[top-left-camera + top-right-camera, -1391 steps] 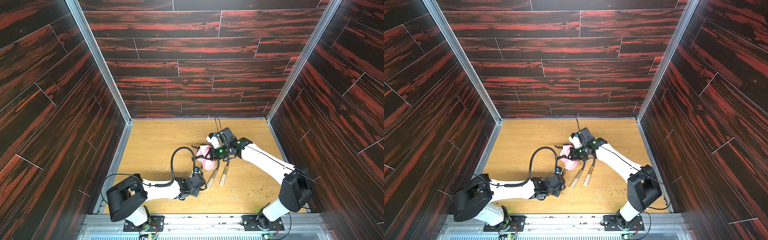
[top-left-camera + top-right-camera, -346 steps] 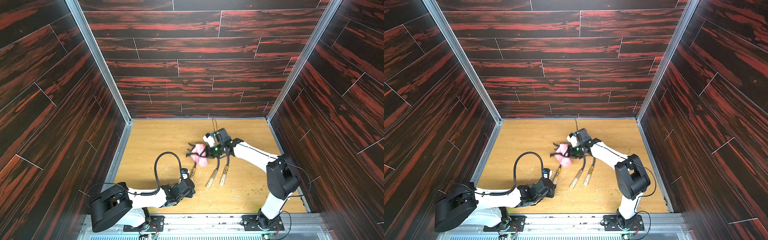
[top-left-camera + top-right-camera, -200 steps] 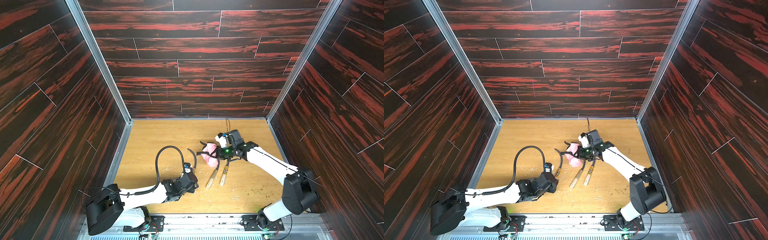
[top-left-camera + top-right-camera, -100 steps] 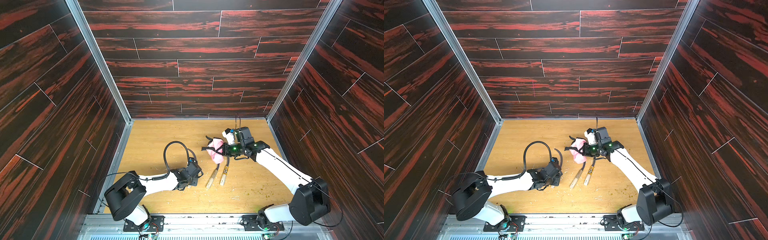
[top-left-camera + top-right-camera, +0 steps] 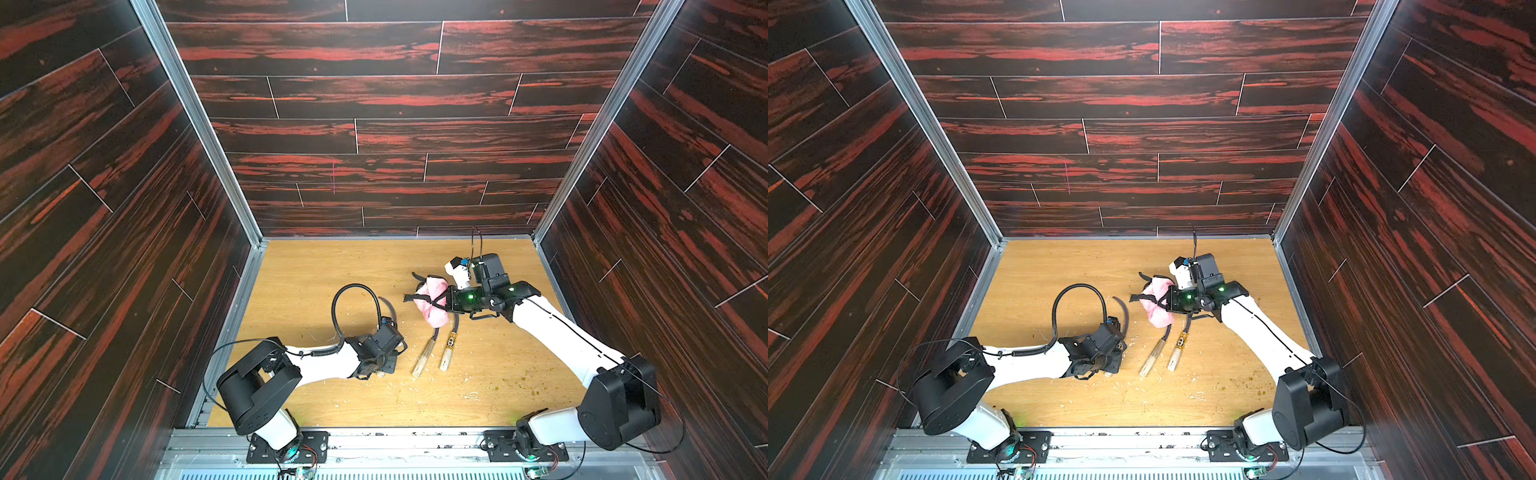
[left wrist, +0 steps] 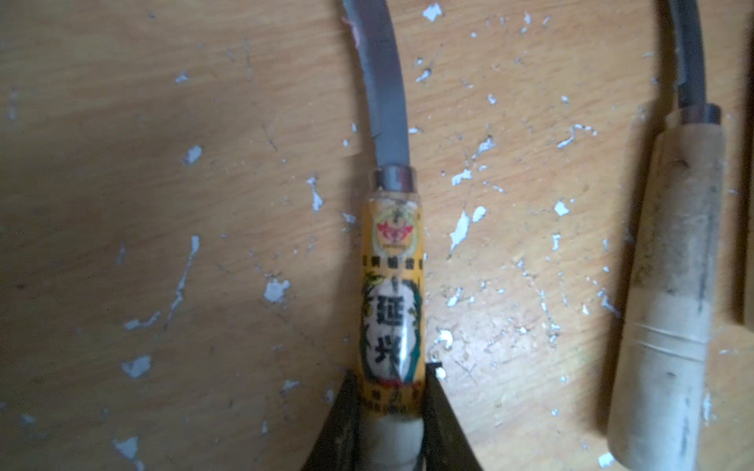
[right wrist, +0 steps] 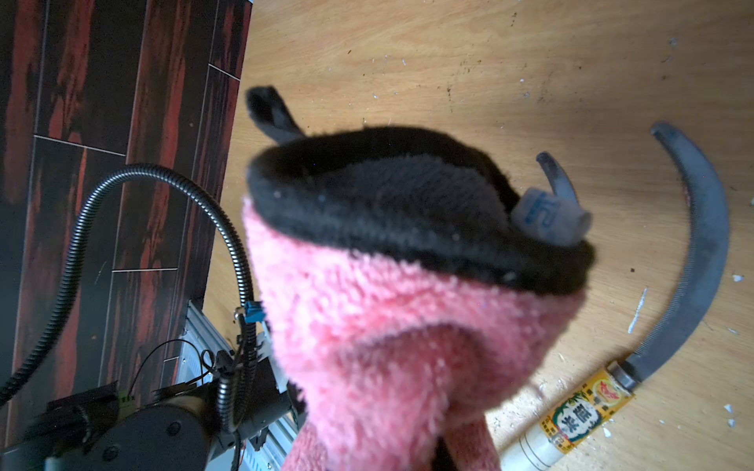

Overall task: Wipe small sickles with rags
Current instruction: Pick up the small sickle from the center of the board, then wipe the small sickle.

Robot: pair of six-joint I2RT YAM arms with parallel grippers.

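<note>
The left gripper (image 6: 391, 387) is clamped on the handle of a labelled sickle (image 6: 391, 285), pinching it at the rear of the yellow band (image 6: 391, 244). The butt of that handle is cut off at the frame edge in the left wrist view, and the blade tip runs out of the frame too. In both top views the gripper's body covers most of the handle, leaving only the dark blade curving across the wooden floor (image 5: 316, 282).

Just beside it lies a plain-handled sickle (image 5: 423, 358), then a second labelled sickle (image 5: 447, 356). Their handles lie side by side and apart. Both blades disappear in the top views under the pink rag (image 5: 434, 305) and the right gripper, which holds it up above them.

The right gripper (image 5: 449, 300) is closed on the rag's right side, its jaws buried in the cloth. The cloth fills much of the right wrist view. A labelled sickle shows there past the rag, probably the one the left gripper holds, with its handle end cut off at the bottom of the frame.
</note>
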